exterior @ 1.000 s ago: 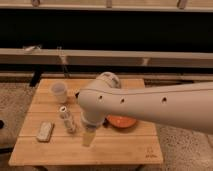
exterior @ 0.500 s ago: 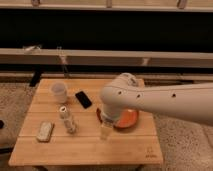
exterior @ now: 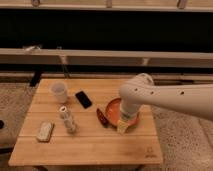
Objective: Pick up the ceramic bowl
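A speckled floor and a dark wall with a long pale rail are seen behind a light wooden desk [exterior: 90, 147], on which several things are laid out. The ceramic bowl [exterior: 113, 110], orange-red inside, is set on the right half of the desk, and much of it is hidden by the robot's white arm [exterior: 167, 97], which is brought in from the right edge of the view. The hand [exterior: 124, 127] is lowered over the near rim of the bowl, its pale yellowish end being seen at the bowl's front edge; it is open, but whether the rim is touched cannot be told. A small dark red elongated object [exterior: 102, 118] is laid just beside the bowl on its left. A black phone [exterior: 83, 99] is placed flat farther left, near the desk's middle, and a translucent white cup [exterior: 58, 91] is stood upright toward the far left corner. A small patterned bottle [exterior: 67, 120] is found in front of the phone, with a flat pale grey object [exterior: 45, 131] lying near the left front edge
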Motion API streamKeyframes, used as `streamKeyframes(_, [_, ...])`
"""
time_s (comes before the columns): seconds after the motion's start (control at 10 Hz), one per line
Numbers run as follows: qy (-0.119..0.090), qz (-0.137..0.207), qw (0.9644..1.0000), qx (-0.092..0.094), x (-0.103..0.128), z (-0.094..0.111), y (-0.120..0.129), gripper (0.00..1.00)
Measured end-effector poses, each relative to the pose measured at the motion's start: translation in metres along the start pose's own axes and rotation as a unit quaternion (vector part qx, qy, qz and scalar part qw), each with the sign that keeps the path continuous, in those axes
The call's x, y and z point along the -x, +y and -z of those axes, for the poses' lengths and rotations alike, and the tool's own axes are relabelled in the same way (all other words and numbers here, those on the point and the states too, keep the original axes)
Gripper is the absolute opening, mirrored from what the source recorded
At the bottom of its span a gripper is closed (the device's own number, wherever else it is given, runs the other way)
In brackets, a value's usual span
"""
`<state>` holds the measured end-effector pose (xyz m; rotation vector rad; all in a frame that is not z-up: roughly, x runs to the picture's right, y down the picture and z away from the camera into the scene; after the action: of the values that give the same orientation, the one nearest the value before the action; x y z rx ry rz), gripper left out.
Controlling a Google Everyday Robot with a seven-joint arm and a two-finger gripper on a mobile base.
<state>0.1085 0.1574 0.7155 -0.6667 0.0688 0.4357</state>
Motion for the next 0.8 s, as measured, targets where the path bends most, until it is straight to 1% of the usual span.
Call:
streamKeyframes(0.2, [0.005,-0.02,0.9998,-0.001,-0.026,-0.011,-0.02,0.8])
streamKeyframes(0.4, [0.002,-0.037,0.9993,0.0,-0.046,-0.024,-0.043,0.8])
streamKeyframes(0.5, [0.0,-0.042,0.9991,0.0,-0.053,-0.032,-0.058,0.8])
streamKeyframes(0.6, [-0.004,-0.043,0.9991,0.0,-0.057,-0.04,-0.073,0.8])
streamKeyframes(0.8, [-0.012,-0.036,0.9993,-0.004,-0.06,-0.046,-0.087,0.8])
